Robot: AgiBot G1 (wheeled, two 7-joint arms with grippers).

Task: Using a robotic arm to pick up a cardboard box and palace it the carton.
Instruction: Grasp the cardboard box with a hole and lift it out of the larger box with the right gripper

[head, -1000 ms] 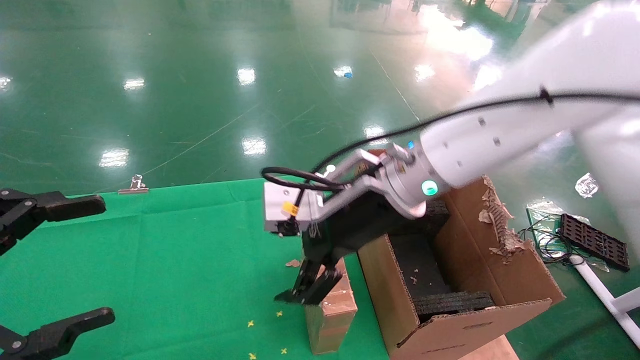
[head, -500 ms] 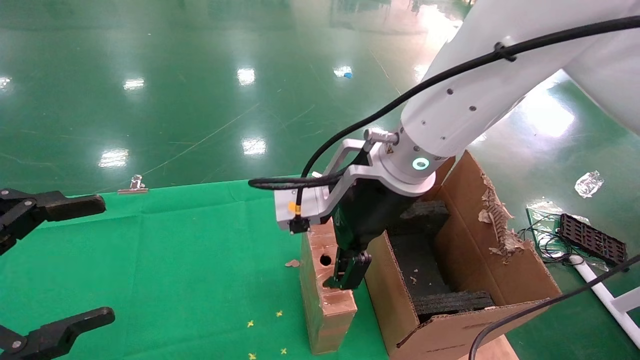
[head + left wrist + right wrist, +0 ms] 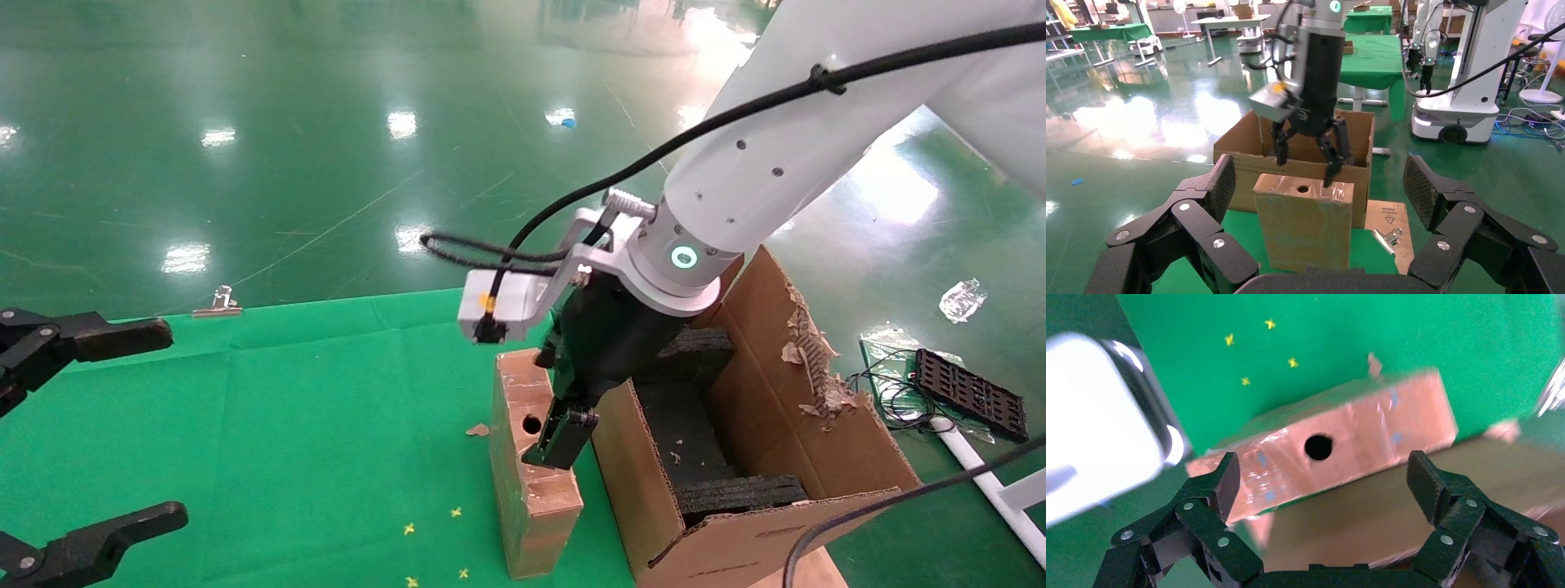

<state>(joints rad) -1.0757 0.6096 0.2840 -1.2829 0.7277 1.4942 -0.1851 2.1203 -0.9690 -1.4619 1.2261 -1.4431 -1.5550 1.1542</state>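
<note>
The cardboard box (image 3: 531,490) stands upright on the green cloth, with a round hole in its top face, right beside the carton (image 3: 629,474). The carton has a torn flap and black foam (image 3: 695,433) inside. The white robotic arm (image 3: 760,180) reaches down from the right. My right gripper (image 3: 558,408) is open and hovers just over the box's top. In the left wrist view one of its fingertips (image 3: 1329,177) is at the top's edge. The right wrist view shows the holed face (image 3: 1340,441) between the spread fingers. My left gripper (image 3: 90,425) is open at the far left, facing the box (image 3: 1303,226).
A binder clip (image 3: 219,304) lies at the cloth's far edge. Another clip (image 3: 1385,237) and a flat card lie beside the box. A black tray with cables (image 3: 968,392) and a white pole are on the floor to the right. Small yellow marks (image 3: 458,513) dot the cloth.
My right gripper has swung right from the box's left side to over its top, the wrist turning. The box and the left arm have not moved.
</note>
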